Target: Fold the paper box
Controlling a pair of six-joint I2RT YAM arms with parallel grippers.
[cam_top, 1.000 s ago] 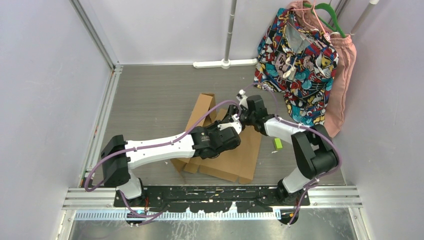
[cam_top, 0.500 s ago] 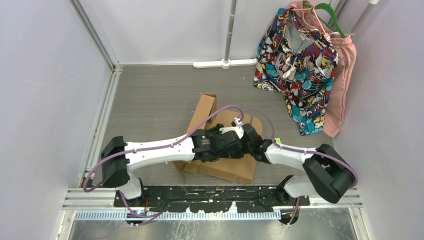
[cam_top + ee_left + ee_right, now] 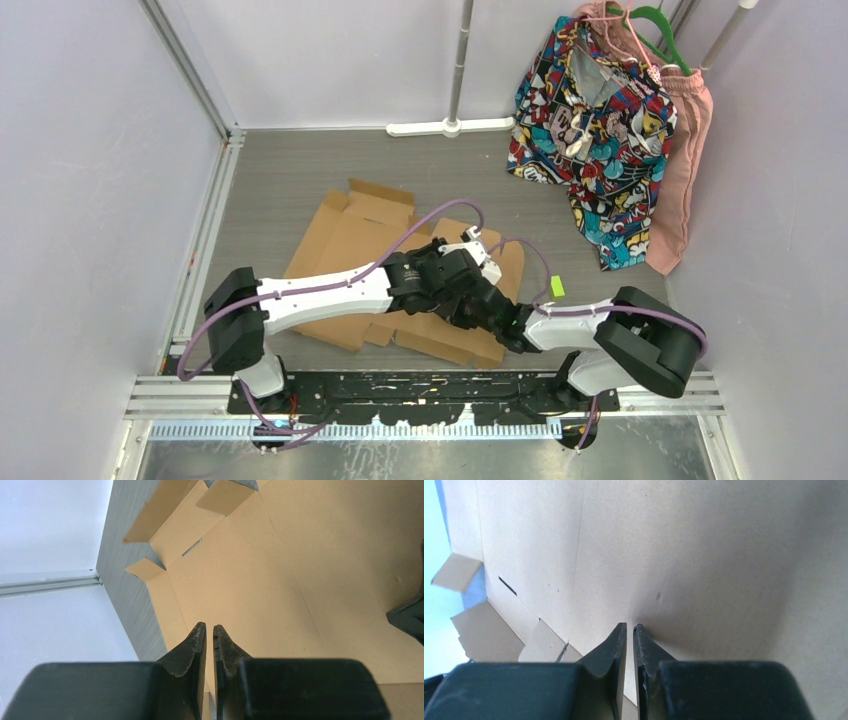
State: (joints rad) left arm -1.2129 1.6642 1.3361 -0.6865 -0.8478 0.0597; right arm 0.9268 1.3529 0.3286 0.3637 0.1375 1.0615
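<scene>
- Plain brown corrugated-cardboard paper box (image 3: pixel 335 255): an unfolded die-cut sheet lying flat near the middle of the grey ribbed tabletop (image 3: pixel 290 170). It extends from far left toward near right, beneath both arms.
- Far-left end of the sheet: small rectangular end flaps (image 3: pixel 148 568) tilt up from the main panel. A narrow cut slot (image 3: pixel 192 547) lies between them in the left wrist view.
- Left gripper (image 3: pixel 209 626): black jaws are drawn together to a thin slit, with nothing visible between them. The tips point at the broad panel of the sheet; they are held clear above it.
- Right gripper (image 3: pixel 629 625): black jaws are likewise closed to a thin slit, with no material seen between them. The tips appear to rest against the cardboard face, where a faint shadowed dimple shows.
- White-and-black left arm (image 3: pixel 320 300): reaches from the near left across the sheet.
- Right arm (image 3: pixel 570 322): lies low from the near right; the two wrists meet over the near-right part of the sheet.
- Purple cables (image 3: pixel 440 215): loop above the wrists.
- Small lime-green object (image 3: pixel 556 287): on the tabletop just beside the sheet's right edge.
- Multicoloured patterned garment (image 3: pixel 590 120) and pink garment (image 3: pixel 685 170): hang at the far-right corner below a green hanger (image 3: pixel 660 25).
</scene>
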